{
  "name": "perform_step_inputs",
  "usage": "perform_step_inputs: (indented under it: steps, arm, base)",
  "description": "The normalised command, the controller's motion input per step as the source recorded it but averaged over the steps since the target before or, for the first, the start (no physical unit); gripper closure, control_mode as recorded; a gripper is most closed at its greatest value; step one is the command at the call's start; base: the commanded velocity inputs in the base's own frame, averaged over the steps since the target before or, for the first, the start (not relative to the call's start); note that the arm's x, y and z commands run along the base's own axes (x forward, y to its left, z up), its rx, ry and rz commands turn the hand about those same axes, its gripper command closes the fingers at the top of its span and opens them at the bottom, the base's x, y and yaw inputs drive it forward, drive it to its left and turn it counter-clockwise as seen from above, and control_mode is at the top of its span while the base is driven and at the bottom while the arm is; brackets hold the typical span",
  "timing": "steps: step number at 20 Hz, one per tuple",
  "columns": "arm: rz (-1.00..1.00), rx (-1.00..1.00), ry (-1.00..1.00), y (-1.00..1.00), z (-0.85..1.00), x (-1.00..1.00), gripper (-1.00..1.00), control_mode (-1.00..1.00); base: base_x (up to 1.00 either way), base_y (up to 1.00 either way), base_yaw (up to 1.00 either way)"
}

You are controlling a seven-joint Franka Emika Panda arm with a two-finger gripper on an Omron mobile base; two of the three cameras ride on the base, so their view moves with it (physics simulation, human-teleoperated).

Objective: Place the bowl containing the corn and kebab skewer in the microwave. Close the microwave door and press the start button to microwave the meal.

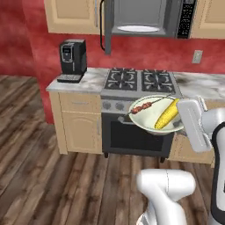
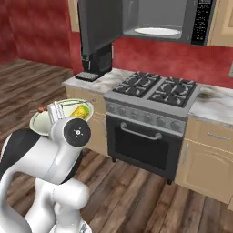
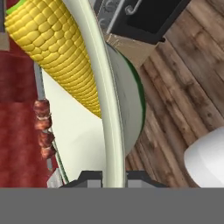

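Observation:
The pale cream bowl (image 1: 145, 126) hangs in the air in front of the stove, with my gripper (image 1: 182, 125) shut on its right rim. In it lie the yellow corn (image 1: 168, 114) and the kebab skewer (image 1: 143, 107). In the hand view the bowl's rim (image 3: 109, 109) runs between the fingers, corn (image 3: 61, 57) and kebab skewer (image 3: 43, 127) to its left. From the right I see the bowl (image 2: 42, 122) and corn (image 2: 81, 110) behind the hand. Above the stove the microwave (image 1: 145, 17) stands with its door (image 1: 107, 26) swung open and a white plate (image 1: 138, 29) inside.
A black coffee machine (image 1: 72, 57) stands on the marble counter (image 1: 90, 81) left of the stove (image 1: 140, 81). The oven front (image 1: 136, 136) and wooden cabinets sit below. Wood floor spreads to the left. The open microwave door (image 2: 100, 25) juts out above the coffee machine.

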Motion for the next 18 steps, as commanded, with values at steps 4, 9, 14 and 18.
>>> perform_step_inputs:
  steps: [4, 9, 14, 18]
  arm:
    - [0.00, 0.00, 0.00, 0.00, 0.00, 0.00, 1.00, 1.00]
    - [0.00, 0.00, 0.00, 0.00, 0.00, 0.00, 1.00, 1.00]
    - [0.00, 0.00, 0.00, 0.00, 0.00, 0.00, 1.00, 1.00]
    - [0.00, 0.00, 0.00, 0.00, 0.00, 0.00, 1.00, 1.00]
  base:
    - [1.00, 0.06, -0.43]
    - [0.95, 0.11, -0.38]
    - [0.83, 0.44, -0.22]
    - [0.78, 0.73, -0.11]
